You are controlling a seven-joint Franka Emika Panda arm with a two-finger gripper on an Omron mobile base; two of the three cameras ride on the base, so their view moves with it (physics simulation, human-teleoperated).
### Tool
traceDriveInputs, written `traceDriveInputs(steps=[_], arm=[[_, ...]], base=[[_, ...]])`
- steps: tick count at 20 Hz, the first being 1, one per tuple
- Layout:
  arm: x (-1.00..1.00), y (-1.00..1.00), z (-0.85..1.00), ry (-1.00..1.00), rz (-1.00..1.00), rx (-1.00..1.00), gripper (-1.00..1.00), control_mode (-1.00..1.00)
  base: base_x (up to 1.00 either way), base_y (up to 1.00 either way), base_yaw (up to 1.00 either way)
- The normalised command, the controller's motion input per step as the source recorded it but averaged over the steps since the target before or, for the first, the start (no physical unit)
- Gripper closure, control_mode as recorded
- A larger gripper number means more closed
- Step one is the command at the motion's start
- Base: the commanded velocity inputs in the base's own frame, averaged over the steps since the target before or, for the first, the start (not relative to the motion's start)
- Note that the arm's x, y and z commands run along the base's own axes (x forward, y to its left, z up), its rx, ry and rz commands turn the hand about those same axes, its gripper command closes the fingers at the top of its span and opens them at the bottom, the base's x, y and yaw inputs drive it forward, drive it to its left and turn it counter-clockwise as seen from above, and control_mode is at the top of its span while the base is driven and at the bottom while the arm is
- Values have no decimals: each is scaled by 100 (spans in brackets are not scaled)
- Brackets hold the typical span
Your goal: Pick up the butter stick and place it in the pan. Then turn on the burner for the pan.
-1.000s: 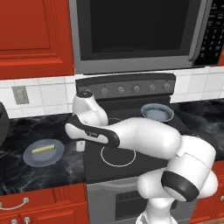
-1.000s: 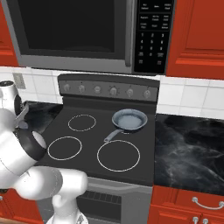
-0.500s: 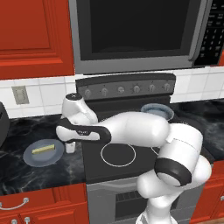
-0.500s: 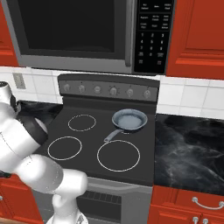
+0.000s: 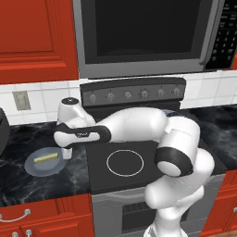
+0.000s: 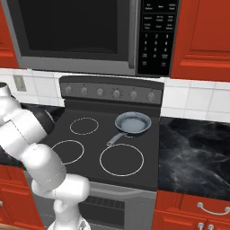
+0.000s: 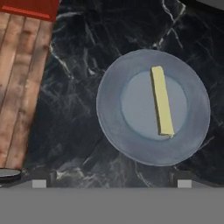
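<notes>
The stove (image 6: 112, 143) is a flat matte-black cooktop with four white ring burners and a row of six round knobs (image 6: 116, 93) along its back panel, seen at centre of the right base view. The surface (image 5: 18, 176) at lower left of the left base view is glossy black marble with white veining. One round, flat, grey-blue plate (image 7: 131, 140) lies on it, right of centre in the hand view. One pan (image 6: 133, 124), round with a raised rim and a short dark handle, sits on the rear right burner. One butter stick (image 7: 162, 100), a pale-yellow rectangular bar, lies on the plate, well apart from the pan. The end effector (image 7: 109, 180) hovers above the plate; its two light-grey fingertips stand spread wide, holding nothing.
</notes>
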Motion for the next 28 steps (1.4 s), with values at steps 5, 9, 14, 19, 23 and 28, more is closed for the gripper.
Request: traceDriveInputs(steps=[5, 9, 14, 19, 23, 28], arm=[[19, 25, -14, 0, 0, 0, -100, -100], [21, 32, -21, 0, 0, 0, -100, -100], [18, 35, -18, 0, 0, -4, -100, -100], [15, 34, -14, 0, 0, -3, -100, -100], [23, 24, -10, 0, 0, -1, -100, -100], [28, 11, -7, 0, 0, 0, -100, -100]], base=[[0, 0, 0], [0, 0, 0], [0, 0, 0], [0, 0, 0], [0, 0, 0], [0, 0, 0]])
